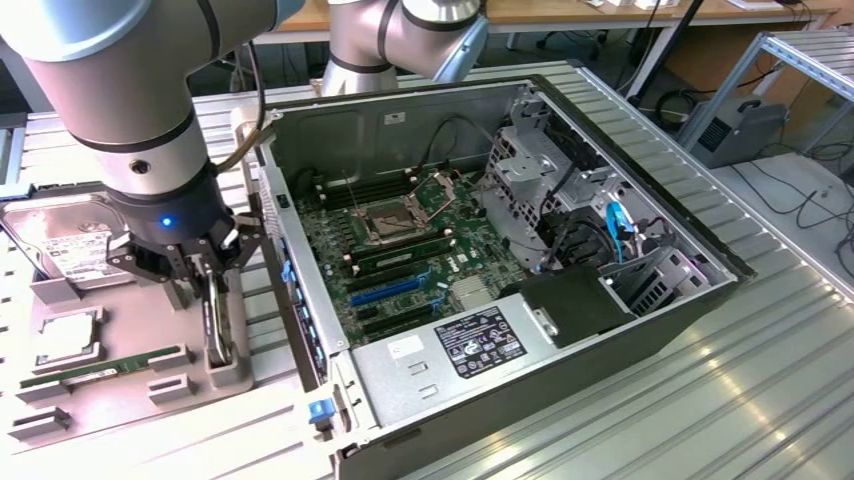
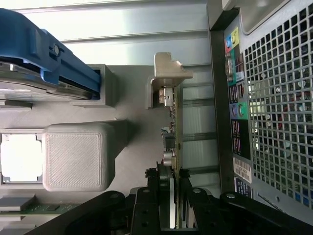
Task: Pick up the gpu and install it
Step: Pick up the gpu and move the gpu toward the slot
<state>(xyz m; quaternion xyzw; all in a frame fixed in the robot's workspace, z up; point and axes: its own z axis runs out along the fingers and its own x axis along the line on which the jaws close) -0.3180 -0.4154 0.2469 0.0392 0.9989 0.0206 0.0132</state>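
Observation:
The gpu (image 1: 218, 337) stands on its long edge in a slot of the grey holder tray (image 1: 134, 405), at the exterior view's left, just outside the open computer case (image 1: 667, 300). My gripper (image 1: 200, 280) hangs straight down over it, shut on the card's upper edge. In the wrist view the gripper (image 2: 171, 191) has its black fingers pressed on both faces of the gpu (image 2: 173, 132), whose far end has a metal bracket and stands free. The motherboard (image 1: 400, 250) lies exposed in the case, with blue expansion slots (image 1: 387, 292) near its front.
On the tray also sit a hard drive (image 1: 67, 245), a processor (image 1: 67, 342) and a green memory stick (image 1: 107, 366). The case's rear wall with ports (image 2: 234, 98) and vent grille (image 2: 279, 107) stands close beside the card. Ribbed metal tabletop (image 1: 747, 400) surrounds everything.

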